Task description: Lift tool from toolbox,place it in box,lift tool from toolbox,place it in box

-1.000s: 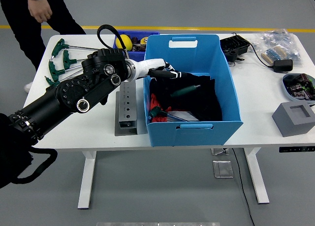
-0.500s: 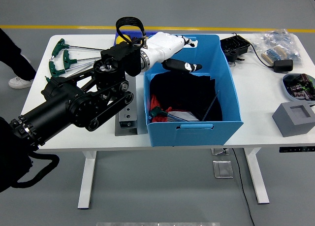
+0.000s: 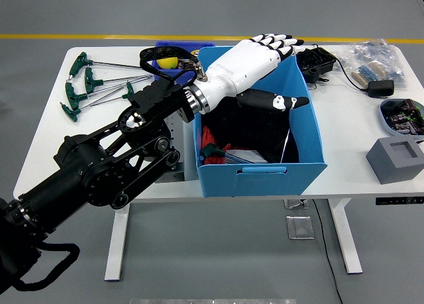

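Note:
My left hand [image 3: 288, 72], white with black fingertips, is raised over the back of the big blue box [image 3: 265, 179]. Its fingers are spread and hold nothing. Inside the box lie a black cloth [image 3: 255, 135] and tools with red and green handles [image 3: 212, 152] at the left front. The small dark blue toolbox [image 3: 173, 47] stands behind my forearm at the table's back, with a yellow object [image 3: 169, 62] in it; most of it is hidden. My right arm is out of view.
Green T-handle keys [image 3: 83, 85] lie at the table's left. A grey metal block [image 3: 173, 126] stands left of the box, partly hidden. At the right are a black case [image 3: 317, 62], a bag [image 3: 374, 57], a tray [image 3: 403, 115] and a grey block [image 3: 397, 158].
My left hand has come up out of the blue box and opened its fingers; the green-handled tool is no longer at the hand. The person at the top left has left the view.

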